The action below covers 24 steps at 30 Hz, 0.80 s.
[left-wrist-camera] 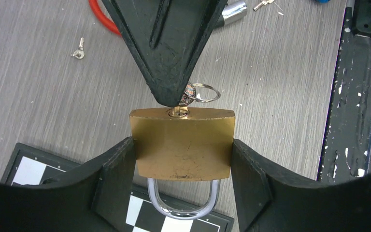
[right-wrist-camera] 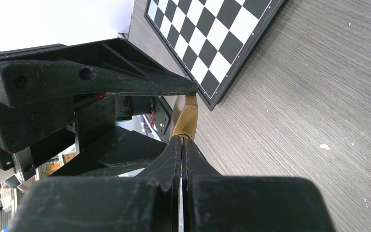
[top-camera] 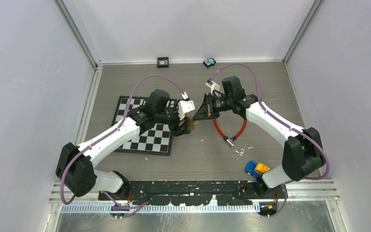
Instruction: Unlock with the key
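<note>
A brass padlock (left-wrist-camera: 183, 145) hangs above the table, its steel shackle (left-wrist-camera: 183, 209) pointing away from the left wrist camera with both legs in the body. My left gripper (left-wrist-camera: 182, 154) is closed on the padlock's two sides. The key (left-wrist-camera: 178, 110) sits in the keyhole on the padlock's end face opposite the shackle, with its ring (left-wrist-camera: 206, 93) hanging beside it. My right gripper (left-wrist-camera: 170, 92) is shut on the key's head, which its fingers mostly hide. In the top view the two grippers meet at mid-table, left gripper (top-camera: 186, 124) and right gripper (top-camera: 196, 116). The right wrist view shows its shut gripper (right-wrist-camera: 181, 140) against the padlock (right-wrist-camera: 186, 121).
A chessboard (top-camera: 147, 130) lies under the left arm. A red cable lock (top-camera: 229, 130) and loose small keys (top-camera: 240, 152) lie under the right arm. A blue and yellow toy (top-camera: 256, 168) sits near the right base. Two small objects (top-camera: 163, 61) (top-camera: 209, 62) rest by the back wall.
</note>
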Each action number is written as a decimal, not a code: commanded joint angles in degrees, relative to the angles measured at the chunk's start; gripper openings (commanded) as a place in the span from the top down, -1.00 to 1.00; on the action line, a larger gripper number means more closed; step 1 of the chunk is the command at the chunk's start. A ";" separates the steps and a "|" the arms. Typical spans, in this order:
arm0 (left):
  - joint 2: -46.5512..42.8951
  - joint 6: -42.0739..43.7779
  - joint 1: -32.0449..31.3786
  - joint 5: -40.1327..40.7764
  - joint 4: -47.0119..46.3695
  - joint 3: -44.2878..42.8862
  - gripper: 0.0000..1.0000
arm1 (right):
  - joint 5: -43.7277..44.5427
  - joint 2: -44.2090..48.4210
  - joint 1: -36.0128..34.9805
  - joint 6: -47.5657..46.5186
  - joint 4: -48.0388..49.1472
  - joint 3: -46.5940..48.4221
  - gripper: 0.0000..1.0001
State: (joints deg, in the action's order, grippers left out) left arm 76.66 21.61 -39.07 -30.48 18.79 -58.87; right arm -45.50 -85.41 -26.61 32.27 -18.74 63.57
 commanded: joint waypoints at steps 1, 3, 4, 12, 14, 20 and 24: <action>-1.53 -1.63 -0.44 -6.40 -10.81 -2.01 1.00 | -0.87 -0.91 -2.95 -0.76 4.13 2.43 0.99; -1.40 -1.49 -0.40 -5.29 -10.95 -1.97 1.00 | -0.85 -1.47 -3.01 0.33 4.97 2.48 0.99; -1.35 -1.48 -0.40 -4.70 -10.98 -1.96 1.00 | -1.04 -1.69 -3.00 0.77 5.43 2.45 0.99; -3.52 3.32 -0.10 -7.60 -7.62 -0.91 1.00 | -3.19 3.90 2.38 -0.50 6.60 0.57 0.58; -4.00 4.41 -0.04 -9.12 -6.70 -0.50 1.00 | -4.08 6.57 4.88 -1.23 6.71 -0.39 0.14; -4.69 6.78 0.62 -17.20 -3.03 -0.28 1.00 | -6.00 13.94 9.05 -13.68 -2.99 -0.11 -0.20; -4.64 5.38 1.72 -28.10 -1.66 0.05 1.00 | -10.33 17.97 8.48 -36.93 -16.59 3.10 -0.12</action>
State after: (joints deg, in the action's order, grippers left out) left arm 74.96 26.72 -38.44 -44.14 19.59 -58.54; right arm -50.24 -71.13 -17.10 18.55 -22.55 62.76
